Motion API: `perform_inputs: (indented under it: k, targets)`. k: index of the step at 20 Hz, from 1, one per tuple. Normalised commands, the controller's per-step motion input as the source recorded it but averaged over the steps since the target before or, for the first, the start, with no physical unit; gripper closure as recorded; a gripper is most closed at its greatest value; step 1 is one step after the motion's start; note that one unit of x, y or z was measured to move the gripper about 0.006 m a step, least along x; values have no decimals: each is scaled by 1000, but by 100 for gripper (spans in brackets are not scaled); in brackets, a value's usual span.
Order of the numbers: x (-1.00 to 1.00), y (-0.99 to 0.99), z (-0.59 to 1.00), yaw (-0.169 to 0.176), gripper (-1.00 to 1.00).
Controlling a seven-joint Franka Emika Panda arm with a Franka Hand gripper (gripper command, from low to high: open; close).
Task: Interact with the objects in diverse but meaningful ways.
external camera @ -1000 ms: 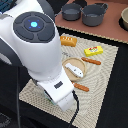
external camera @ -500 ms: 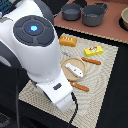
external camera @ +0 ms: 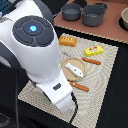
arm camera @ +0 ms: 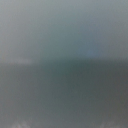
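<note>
Exterior view: end effector hidden behind white arm housing (external camera: 37, 50), jaw state cannot be told. White oblong piece (external camera: 74, 69) seen on tan round plate (external camera: 67, 75) mid-mat; orange bread loaf (external camera: 67, 40) near mat's far edge. Wrist view blurred grey; slow, centred descent advised.

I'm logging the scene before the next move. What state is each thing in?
Bread loaf: lying flat on the mat.
Yellow packet: flat on the mat.
White piece: lying on the plate.
Two sausages: flat on the mat, apart.
Two pots: upright, no lids.
Gripper: hidden behind the arm.
</note>
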Motion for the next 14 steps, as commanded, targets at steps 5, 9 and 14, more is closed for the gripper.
perform_inputs:
  k: [5,9,14]
  targets:
    - [-359,308,859,53,100]
    - [-546,389,522,80,100]
    - [-743,391,109,73,100]
